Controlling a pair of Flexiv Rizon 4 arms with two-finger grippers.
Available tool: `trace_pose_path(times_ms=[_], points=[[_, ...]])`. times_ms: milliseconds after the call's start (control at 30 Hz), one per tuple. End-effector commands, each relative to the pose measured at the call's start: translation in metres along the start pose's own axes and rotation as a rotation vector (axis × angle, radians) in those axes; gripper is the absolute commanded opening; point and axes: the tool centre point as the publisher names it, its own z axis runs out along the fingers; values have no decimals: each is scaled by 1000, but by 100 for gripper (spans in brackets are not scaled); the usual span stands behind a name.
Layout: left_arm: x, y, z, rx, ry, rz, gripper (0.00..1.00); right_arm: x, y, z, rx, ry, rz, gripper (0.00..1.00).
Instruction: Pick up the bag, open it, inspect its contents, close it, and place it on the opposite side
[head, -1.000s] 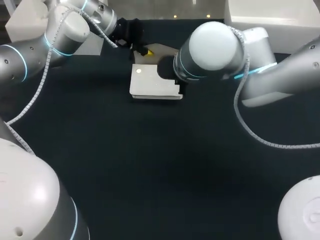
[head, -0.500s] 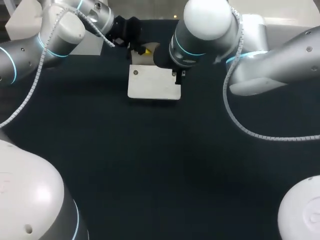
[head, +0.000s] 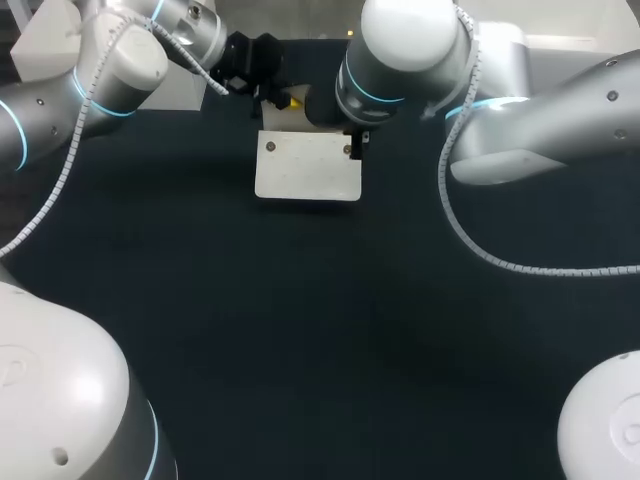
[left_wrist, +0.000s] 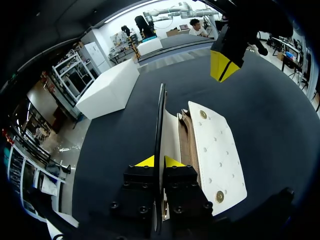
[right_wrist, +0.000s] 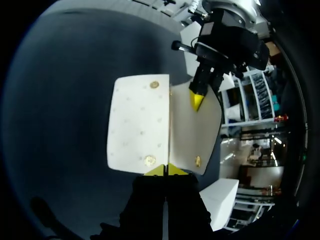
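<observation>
Right arm (head: 520, 110) shifted back, flat studded bag (head: 307, 166)

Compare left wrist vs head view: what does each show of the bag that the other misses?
Left wrist only: the bag lies open with its brown pockets showing, the left gripper is shut on its thin dark-edged panel, and the right gripper shows yellow tips beyond the far end.
Head only: where the bag sits, at the far middle of the table.
Both: the white flap with gold studs, and a yellow tip of the left gripper.
</observation>
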Motion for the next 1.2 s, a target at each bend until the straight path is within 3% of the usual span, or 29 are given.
trace_pose_path(times_ms=[33,500,1200], points=[[2,-8,-11,-13,0,-4,0,-12,8,18,9,4,-3,0],[2,-9,-20,21,25,-49,0,-32,7,48,1,-13,-36,0],[0,-16,-25,33,23,-77,0,-22,13,80,-9,78,-76,0]])
